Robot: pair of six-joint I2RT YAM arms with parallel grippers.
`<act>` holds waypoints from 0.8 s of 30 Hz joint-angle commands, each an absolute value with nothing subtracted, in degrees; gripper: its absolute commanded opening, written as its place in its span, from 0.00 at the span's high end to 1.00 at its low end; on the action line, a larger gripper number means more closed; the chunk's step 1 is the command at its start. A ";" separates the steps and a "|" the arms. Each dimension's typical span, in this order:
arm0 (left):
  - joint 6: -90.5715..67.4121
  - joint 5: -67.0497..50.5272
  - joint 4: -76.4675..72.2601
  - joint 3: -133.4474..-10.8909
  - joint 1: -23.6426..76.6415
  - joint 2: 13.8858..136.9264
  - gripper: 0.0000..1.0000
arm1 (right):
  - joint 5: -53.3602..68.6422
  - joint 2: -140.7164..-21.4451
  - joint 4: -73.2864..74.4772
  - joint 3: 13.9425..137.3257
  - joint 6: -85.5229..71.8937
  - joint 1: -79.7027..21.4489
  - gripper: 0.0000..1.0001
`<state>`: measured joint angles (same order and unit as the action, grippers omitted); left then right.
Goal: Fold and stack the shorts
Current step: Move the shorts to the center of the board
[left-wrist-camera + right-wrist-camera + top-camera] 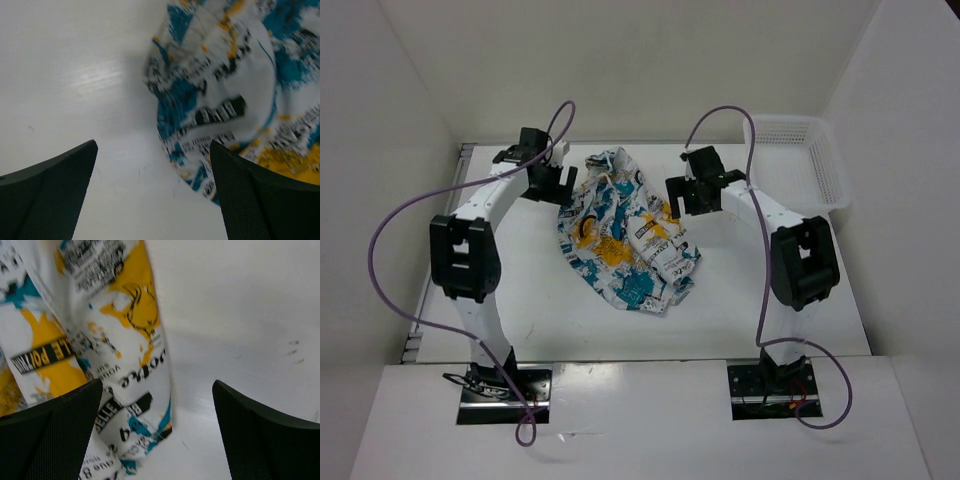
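Shorts (pixel 625 238), crumpled, flanked by your open left gripper (pixel 552 184) at ten o'clock and open right gripper (pixel 686 197) at two, both placed to start folding.

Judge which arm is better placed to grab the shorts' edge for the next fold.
Probably the right. The right pincer is open with the edge of the shorts lying between its fingers; the open left pincer has mostly bare table between its fingers, fabric only by one.

A robotics lab cell; white tabletop (pixel 530 300) boxed in by plain white panels (pixel 650 70); a left arm (pixel 468 258) and a right arm (pixel 804 262) bolted at its near edge; purple cables (pixel 372 255) looping loose.
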<state>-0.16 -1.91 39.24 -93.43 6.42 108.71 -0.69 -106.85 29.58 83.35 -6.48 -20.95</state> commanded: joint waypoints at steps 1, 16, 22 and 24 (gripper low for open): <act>0.00 0.89 32.34 -100.53 4.13 114.24 0.00 | -1.23 -99.76 28.82 76.33 -0.62 -20.57 0.05; 0.00 -16.16 31.03 -106.09 5.80 128.40 0.02 | 7.82 -101.95 24.52 67.93 2.37 -20.57 0.19; 0.00 -18.27 31.73 -101.08 6.33 126.74 0.45 | 8.34 -104.94 23.99 69.08 1.76 -21.18 0.56; 0.00 -19.07 32.34 -98.97 6.33 126.13 0.78 | 8.35 -105.56 23.99 69.08 1.76 -21.18 0.69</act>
